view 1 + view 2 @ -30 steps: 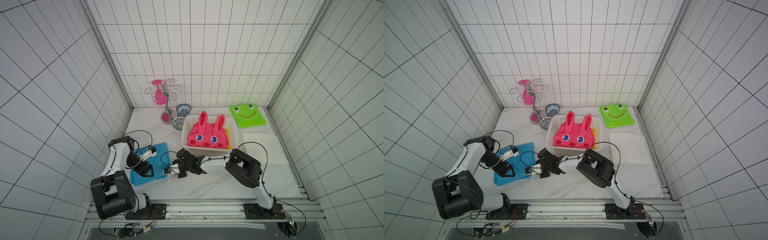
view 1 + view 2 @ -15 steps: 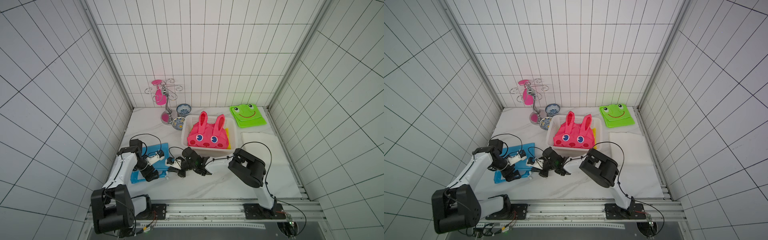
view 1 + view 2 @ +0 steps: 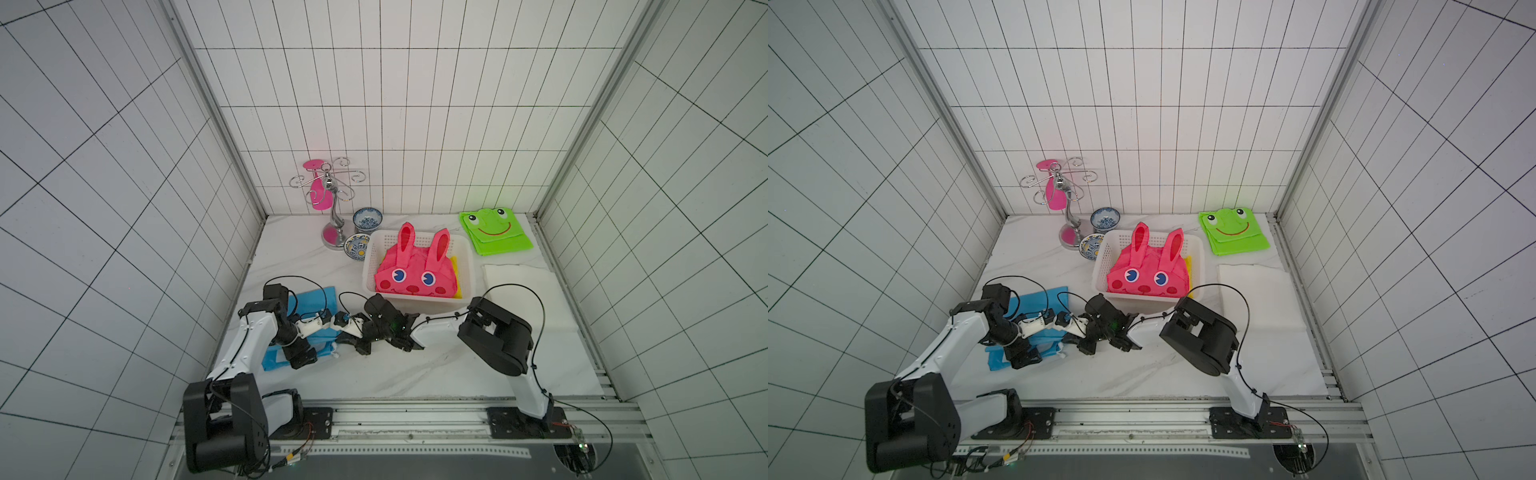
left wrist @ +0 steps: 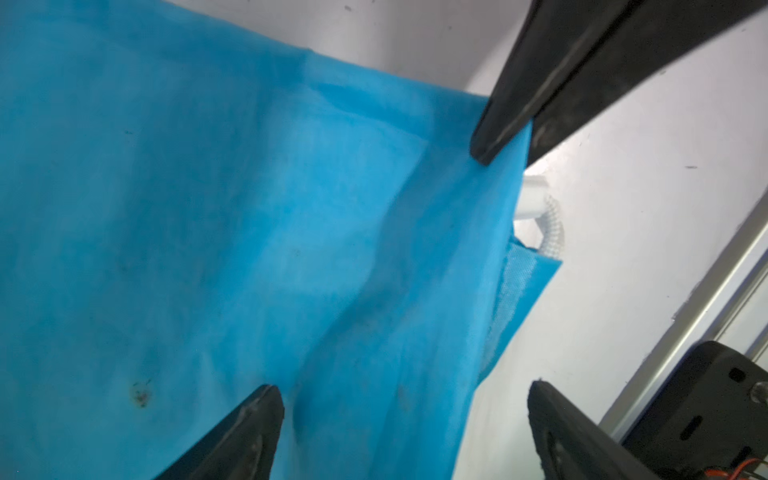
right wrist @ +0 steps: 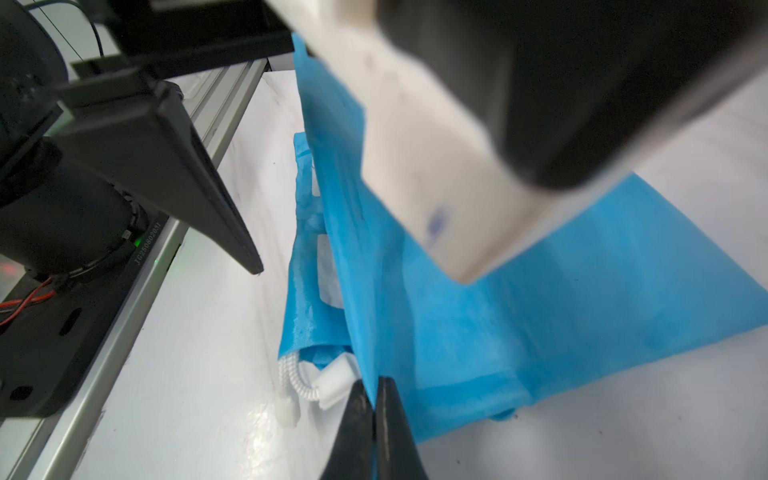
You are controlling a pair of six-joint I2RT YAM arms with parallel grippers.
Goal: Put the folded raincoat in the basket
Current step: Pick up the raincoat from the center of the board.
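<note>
Left wrist view first: the left claw is seen spread wide. Within the last second it has been opened further and brought down over the near right corner of the blue raincoat. One fingertip is held over the cloth and its partner is past the edge, over bare worktop. The edge is straddled, then, but nothing is grasped by the left claw yet.

Meanwhile the right claw has been eased up. It is clenched, with its tip set against that same corner, just beside the white cord toggle. Cloth is nipped between its jaws.

The raincoat itself has been lifted at its near right edge. It is held partly raised at the near left, well apart from the basket, which is set farther back and to the right and is already occupied by a pink bunny raincoat.

The pickup is judged not yet made. A closing of the left claw on that edge is called for before any carry.
</note>
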